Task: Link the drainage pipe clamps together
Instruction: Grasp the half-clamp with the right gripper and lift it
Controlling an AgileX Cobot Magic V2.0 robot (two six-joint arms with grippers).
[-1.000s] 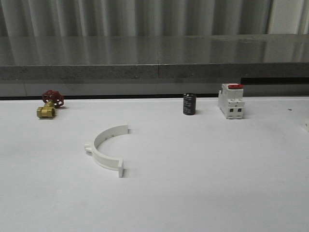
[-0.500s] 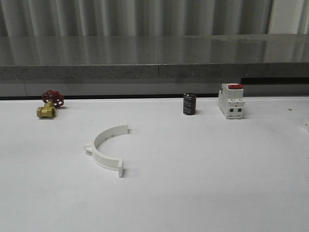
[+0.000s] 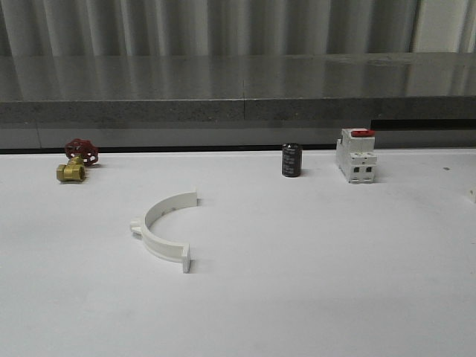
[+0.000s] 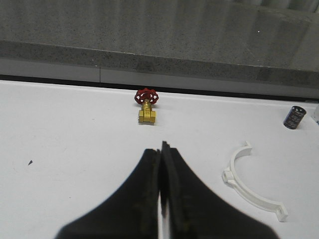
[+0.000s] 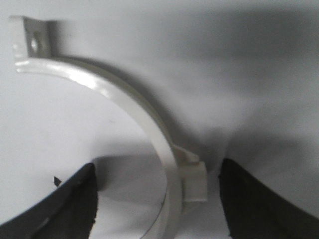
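A wide white surface (image 3: 297, 282) spreads forward to a grey stone-look ledge (image 3: 238, 111), with pale vertical corrugated panels (image 3: 223, 26) behind it as the back wall of the room.

On the surface, in the front view, one white half-ring clamp (image 3: 165, 229) lies flat toward the left, its open side turned right and its small lug pointing left. In the left wrist view this clamp (image 4: 251, 185) sits near the left gripper (image 4: 162, 149), off to one side and apart from it. The left gripper's two dark fingers are pressed together with nothing between them, hanging above bare surface.

In the right wrist view a second clamp (image 5: 124, 114) curves up close between the two dark fingers of the right gripper (image 5: 157, 199). This gripper stands wide, one finger (image 5: 70, 204) inside the curve and the other (image 5: 259, 199) outside it, with the lug (image 5: 193, 180) between them. Neither finger visibly touches the plastic. A flat end tab with a hole is at the far end of the arc from the fingers.

Along the back of the surface stand a white switch with a red top (image 3: 356, 155), a dark cylinder (image 3: 291, 160), and a brass valve with a red handwheel (image 3: 76, 161). The valve (image 4: 147, 105) lies straight ahead of the left gripper, well apart.
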